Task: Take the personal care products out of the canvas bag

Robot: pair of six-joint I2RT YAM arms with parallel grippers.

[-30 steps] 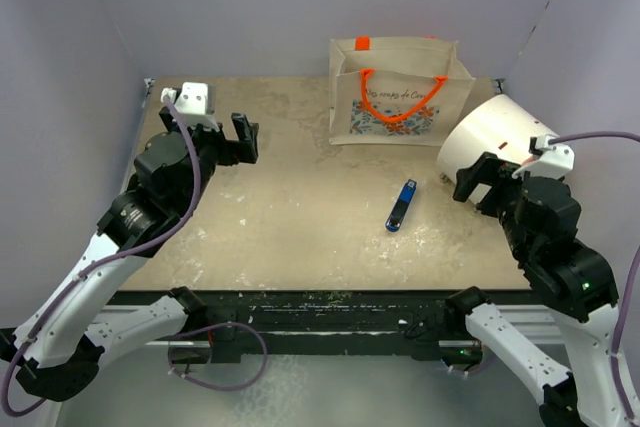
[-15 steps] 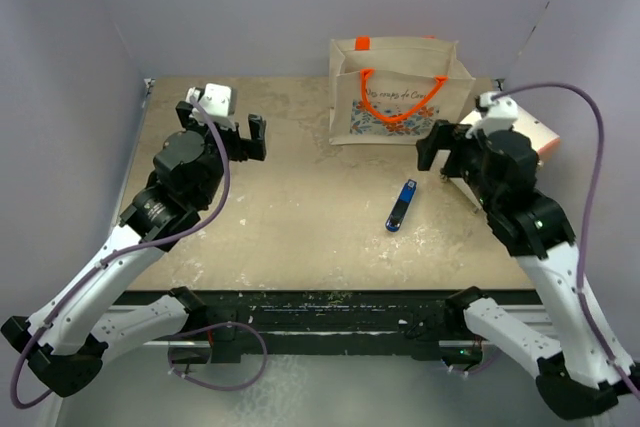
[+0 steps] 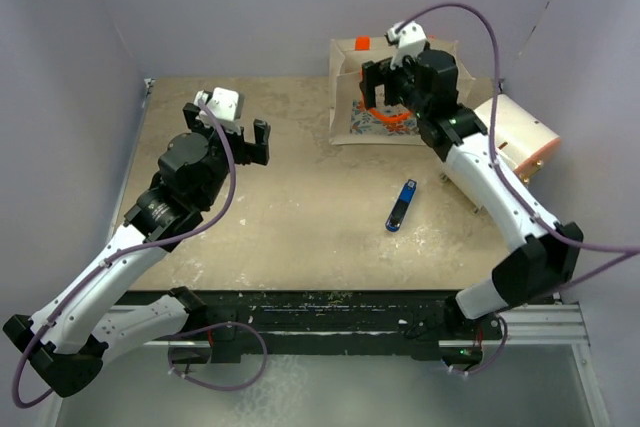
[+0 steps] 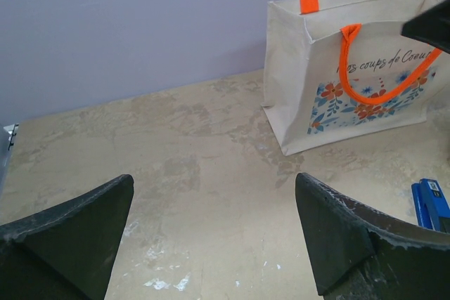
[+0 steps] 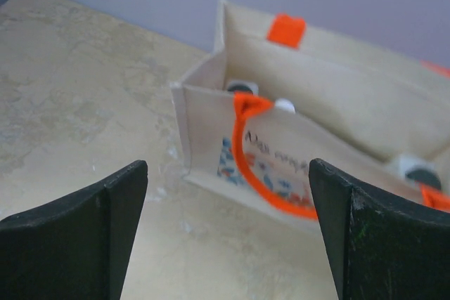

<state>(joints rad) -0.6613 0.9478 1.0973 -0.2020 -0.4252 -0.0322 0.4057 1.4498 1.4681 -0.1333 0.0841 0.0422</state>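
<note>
Right gripper [image 5: 225,166], spread wide, faces canvas bag [image 5: 204,131], orange handle [image 5: 247,105] foremost; blue stick [image 3: 402,205] apart.

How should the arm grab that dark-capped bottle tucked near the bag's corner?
Probably by the cap, from straight above. Only the top of the bottle shows inside the open bag, whose upright walls block every sideways approach.
</note>
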